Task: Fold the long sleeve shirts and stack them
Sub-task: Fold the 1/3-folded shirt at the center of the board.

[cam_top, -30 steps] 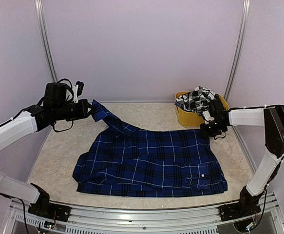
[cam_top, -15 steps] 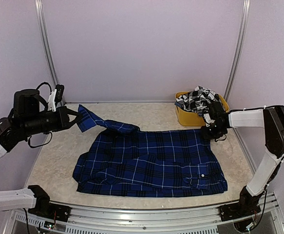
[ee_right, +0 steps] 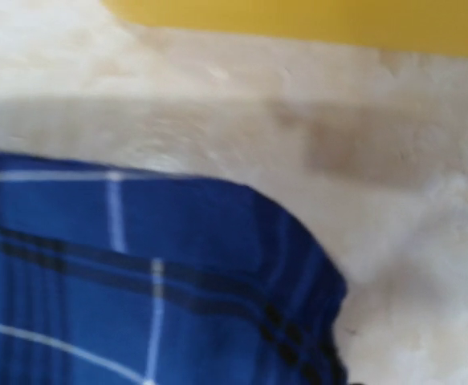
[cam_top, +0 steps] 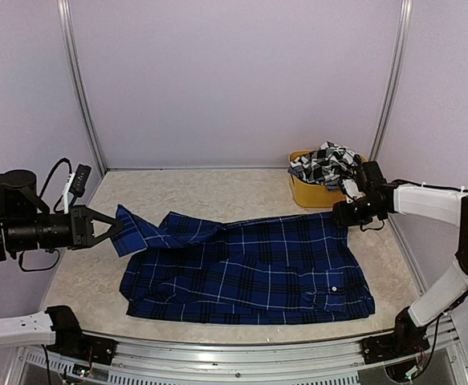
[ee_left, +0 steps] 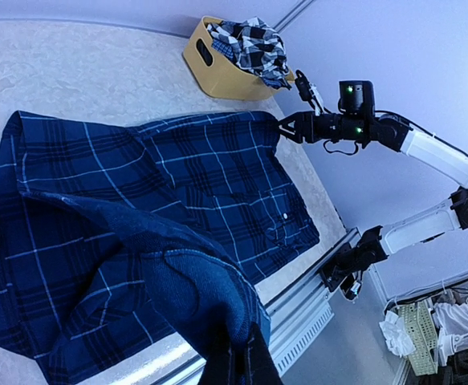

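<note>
The sleeve is pinched in the left gripper, whose jaws are closed narrowly on the cuff end, with cloth bunched right at the fingertips in the left wrist view; compared with a second earlier, this gripper is found higher and further out to its own side, so that the sleeve, then lifted and slanted up from the body, is now drawn out nearly straight and high over the table; the blue shirt is spread flat ahead of the left gripper and is little shifted by the pull; the right gripper is held just at the shirt's far corner, slightly withdrawn from where it was, and whether its jaws are wide or narrow cannot be told, since no fingers are shown in the right wrist view; there the corner is seen lying flat on the table, so it is judged to be let go or nearly so; the tub is placed just behind the right gripper, with the checked shirt heaped in it; the sleeve is thus judged to be held out ready for folding across the body, while no fold is made yet and the checked shirt is untouched.
</note>
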Controlling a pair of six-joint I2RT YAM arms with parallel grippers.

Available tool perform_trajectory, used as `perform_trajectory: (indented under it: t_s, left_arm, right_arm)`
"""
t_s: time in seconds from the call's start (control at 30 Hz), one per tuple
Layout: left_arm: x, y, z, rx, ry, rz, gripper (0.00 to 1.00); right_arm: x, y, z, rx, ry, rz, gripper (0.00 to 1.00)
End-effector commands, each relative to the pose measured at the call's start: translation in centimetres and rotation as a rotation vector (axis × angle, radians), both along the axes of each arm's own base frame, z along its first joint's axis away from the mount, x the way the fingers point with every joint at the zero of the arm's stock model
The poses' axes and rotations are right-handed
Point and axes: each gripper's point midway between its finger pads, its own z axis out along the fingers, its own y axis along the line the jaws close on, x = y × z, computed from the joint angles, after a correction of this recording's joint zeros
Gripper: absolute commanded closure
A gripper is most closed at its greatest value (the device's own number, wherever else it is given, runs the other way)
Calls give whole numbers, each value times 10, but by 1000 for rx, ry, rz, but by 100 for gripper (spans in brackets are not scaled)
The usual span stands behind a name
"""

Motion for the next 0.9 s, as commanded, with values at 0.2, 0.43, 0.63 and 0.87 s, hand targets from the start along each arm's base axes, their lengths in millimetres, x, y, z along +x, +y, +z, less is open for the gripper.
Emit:
perform_trajectory:
  t_s: [0.2,0.43,0.63,0.87]
  left_arm:
    - [-29,-10,44,-90,-120,-185,100]
    - [-43,5,96,-167,-252,-185,100]
    - [-43,7,107,-154,-278,-184,100]
    - [-42,11,113,-147,-300,-168,100]
  right_arm:
    - [-14,2,22,19,13,19,41]
    - [-8,5,25,31,12,19,41]
    - [-5,3,47,29,-40,9,41]
    - [-12,8,63,61,-62,35,41]
